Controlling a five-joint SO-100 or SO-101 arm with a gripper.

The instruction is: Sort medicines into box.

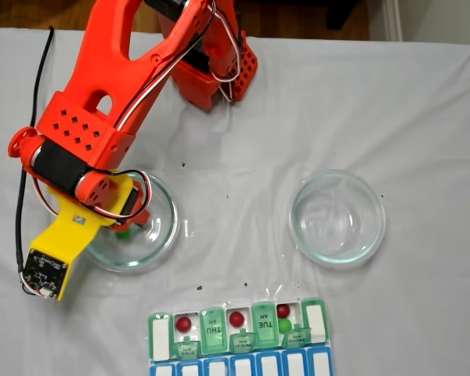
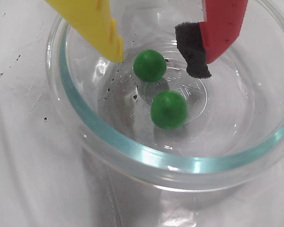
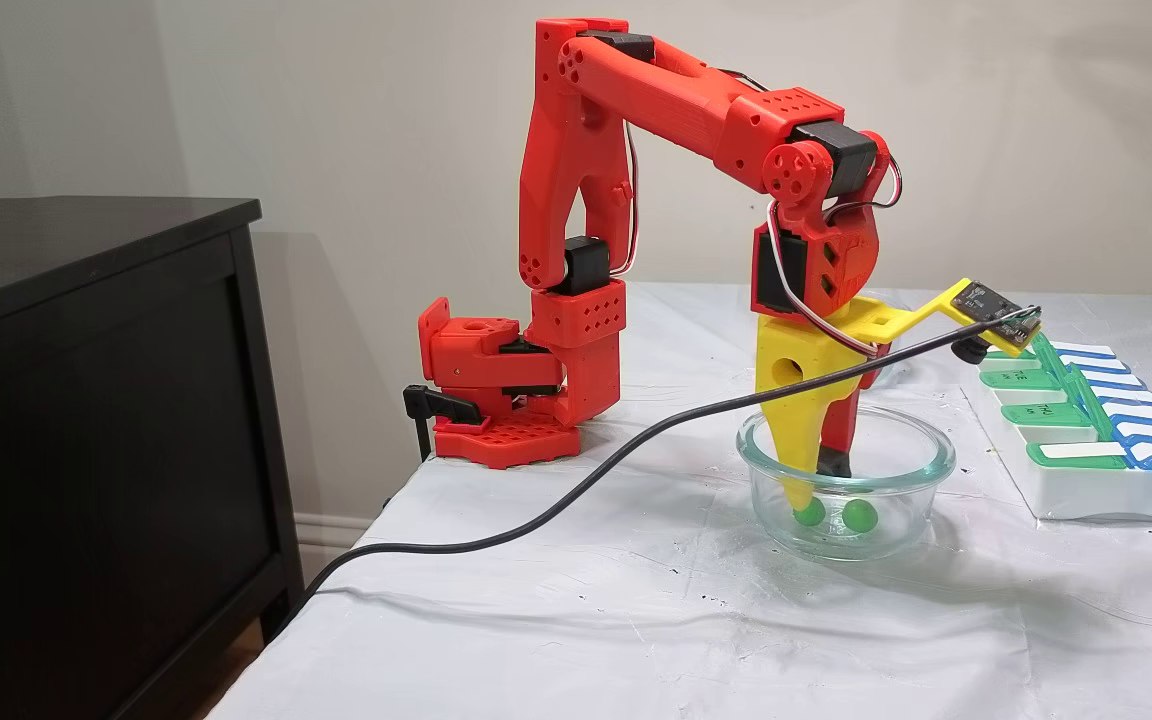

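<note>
Your gripper point(image 2: 158, 52) sits inside the clear round glass dish point(image 2: 132, 146), fingers spread, holding nothing: the yellow finger point(image 2: 97, 26) tip just touches or nearly touches the upper glossy green pea-sized ball point(image 2: 150, 65), and the red finger with the black foam pad point(image 2: 194, 52) stands apart on its other side. A second green ball point(image 2: 168, 109) lies just below it on the dish floor. Judge these light, hard and slick; they will likely roll on the glass and squirt out of an off-centre pinch. Take the ball across its middle and close slowly.

Count: two green balls in this dish; three dark red balls point(image 1: 183, 323) and one green ball point(image 1: 284, 324) in the green-lidded white pill organiser point(image 1: 316, 319); one second glass dish point(image 1: 337, 218), no balls seen in it.
</note>
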